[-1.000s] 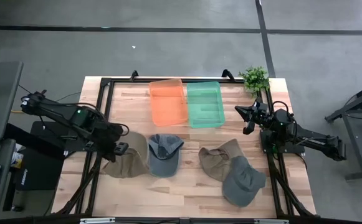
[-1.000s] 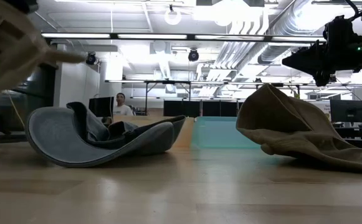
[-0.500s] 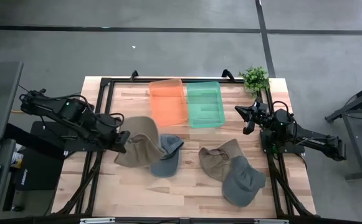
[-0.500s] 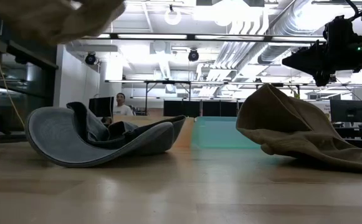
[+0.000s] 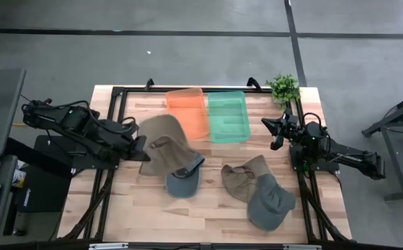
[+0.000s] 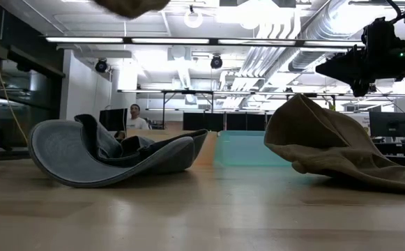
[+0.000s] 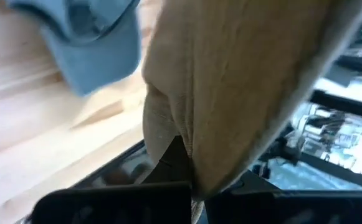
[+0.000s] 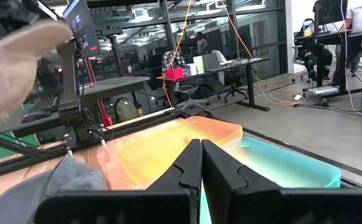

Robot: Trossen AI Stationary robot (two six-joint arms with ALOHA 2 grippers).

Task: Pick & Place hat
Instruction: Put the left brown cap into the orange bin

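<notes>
My left gripper (image 5: pixel 140 148) is clamped on the edge of the tan hat (image 5: pixel 162 142), carried above the table just short of the orange bin (image 5: pixel 187 112); thin pinch, so the floppy cloth may slip free or drag the grey cap (image 5: pixel 183 179) beneath.

Both arms matte black, slim jointed links, cables along them. Left end effector (image 5: pixel 140 147) and right end effector (image 5: pixel 270 128): black, two flat tapered fingers (image 8: pixel 215 171). Green indicator light on each arm.
</notes>
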